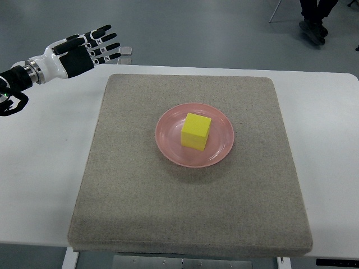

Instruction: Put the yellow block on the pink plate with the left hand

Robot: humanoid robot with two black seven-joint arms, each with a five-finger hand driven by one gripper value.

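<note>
A yellow block (196,131) sits on the pink plate (167,139), near its middle. The plate rests on a grey felt mat (134,190). My left hand (90,50) is at the far upper left, over the white table's back edge and well away from the plate. Its fingers are spread and straight, and it holds nothing. The right arm does not show.
The mat lies on a white table (39,168) that extends to both sides. A person's shoes (313,28) and a chair leg show on the floor at the top right, beyond the table.
</note>
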